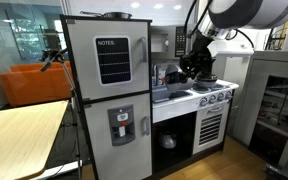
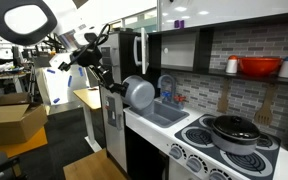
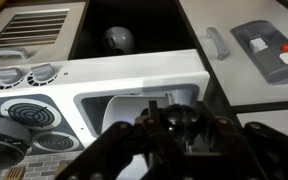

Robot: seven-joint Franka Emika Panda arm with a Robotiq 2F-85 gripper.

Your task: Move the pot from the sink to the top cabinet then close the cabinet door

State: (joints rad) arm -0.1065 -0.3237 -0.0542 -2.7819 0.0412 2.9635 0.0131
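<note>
Clamped on black knob of round grey metal pot (image 2: 140, 93) with black pincer (image 2: 118, 85); held tipped sideways above grey sink (image 2: 154, 119); could slip out and drop if grip thin or swing fast

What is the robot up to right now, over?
Gripper shut on pot, held tilted over the sink edge. Not yet at the top cabinet. Faucet close beside the pot.
</note>
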